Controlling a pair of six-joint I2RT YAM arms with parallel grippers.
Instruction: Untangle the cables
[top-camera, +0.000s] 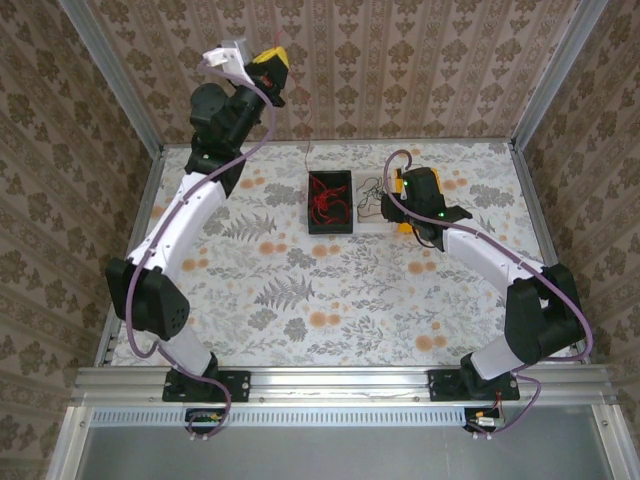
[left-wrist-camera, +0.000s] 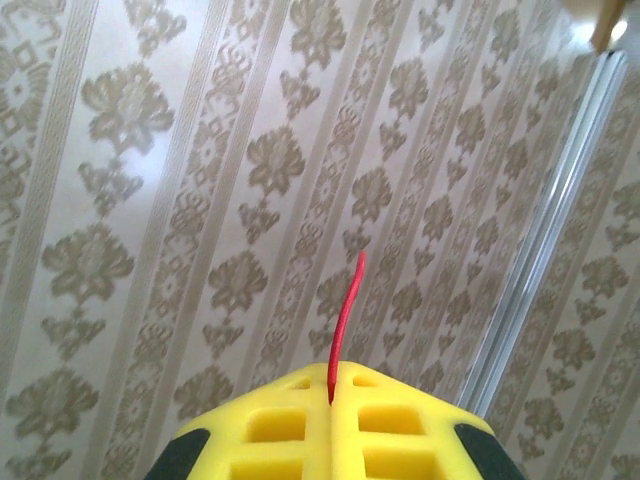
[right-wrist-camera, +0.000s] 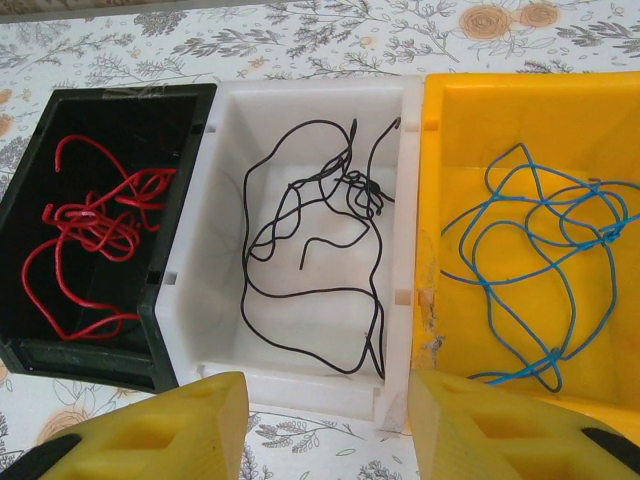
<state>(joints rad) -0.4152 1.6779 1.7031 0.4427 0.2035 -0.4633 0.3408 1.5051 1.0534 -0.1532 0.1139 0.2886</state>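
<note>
Red cables (right-wrist-camera: 95, 225) lie in the black bin (right-wrist-camera: 20, 215) at frame left, a black cable (right-wrist-camera: 350, 185) in the white bin (right-wrist-camera: 215, 200) at centre, a blue cable (right-wrist-camera: 484, 284) in the yellow bin (right-wrist-camera: 600, 110) at right; the right gripper (right-wrist-camera: 325, 420) stands spread at bottom, the left gripper (left-wrist-camera: 331, 400) pinches a single red cable (left-wrist-camera: 347, 310)

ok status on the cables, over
Left gripper shut on one red cable, held high. Right gripper open by white bin. Red bundle in black bin, black cables in white bin, blue cables in yellow bin. Nothing blocking.
</note>
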